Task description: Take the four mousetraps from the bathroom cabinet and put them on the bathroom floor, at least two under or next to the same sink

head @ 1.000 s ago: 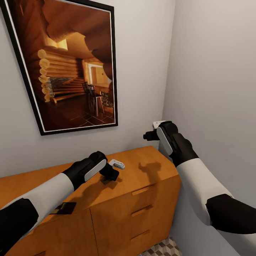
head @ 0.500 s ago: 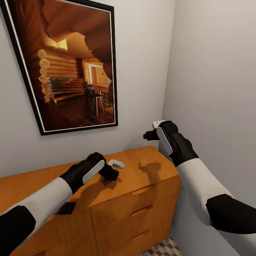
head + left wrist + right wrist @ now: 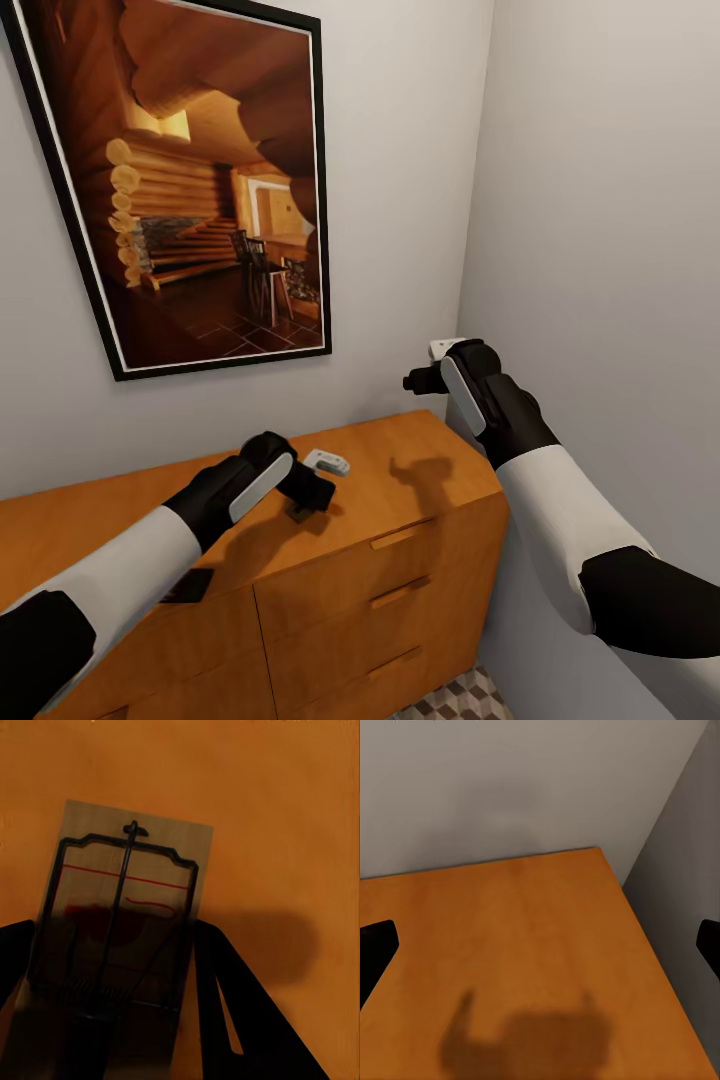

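Left arm has drawn slightly back toward the robot along the cabinet (image 3: 420, 470) top; right arm unmoved | second mousetrap (image 3: 190, 585) flat at front edge, partly under left forearm | left gripper (image 3: 305, 497) low, fingers closed on the sides of a mousetrap (image 3: 120, 922), gripping it | right gripper (image 3: 415, 381) raised above the cabinet's right end, fingers wide, empty

Framed log-cabin picture (image 3: 195, 180) hangs on grey corner walls (image 3: 590, 200).
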